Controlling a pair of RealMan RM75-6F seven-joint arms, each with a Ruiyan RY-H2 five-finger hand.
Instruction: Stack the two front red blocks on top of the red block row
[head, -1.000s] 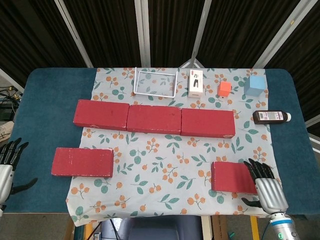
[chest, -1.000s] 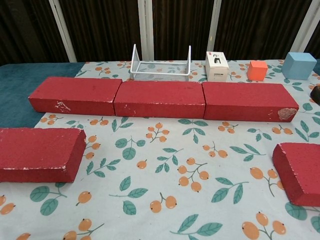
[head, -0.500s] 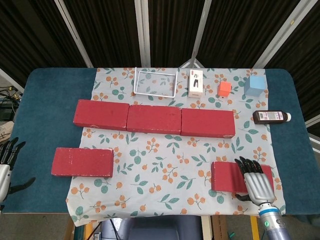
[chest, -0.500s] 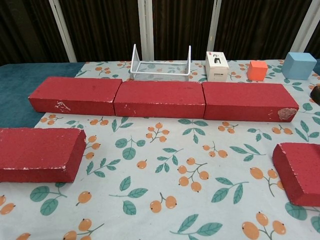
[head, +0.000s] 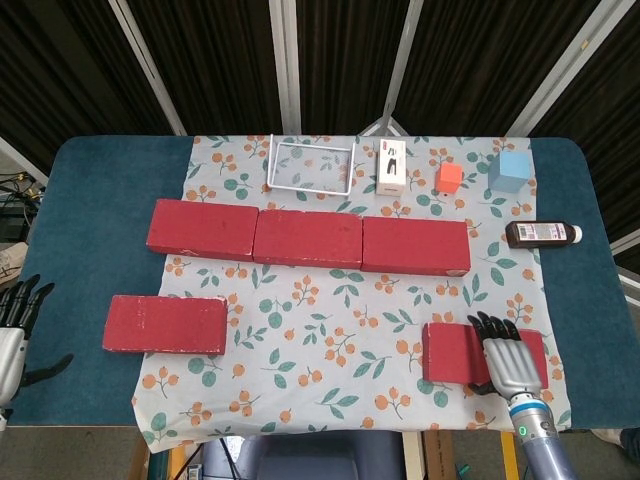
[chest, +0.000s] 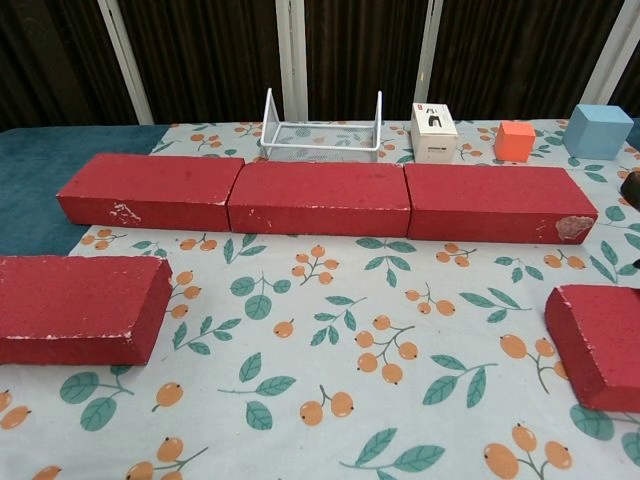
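Note:
Three red blocks form a row across the middle of the floral cloth. In front of it lie two loose ones: the front left red block and the front right red block. My right hand lies over the right half of the front right block, fingers stretched across its top and thumb at its near edge. Over the table's left edge my left hand hangs with fingers apart, holding nothing. The chest view shows only my right hand's fingertips, at its right edge.
Behind the row stand a white wire rack, a white box, an orange cube and a blue cube. A brown bottle lies at the right, past the row's end.
My right hand has slid left and further onto the front right block. The block itself has not moved. The left hand stays in about the same place.

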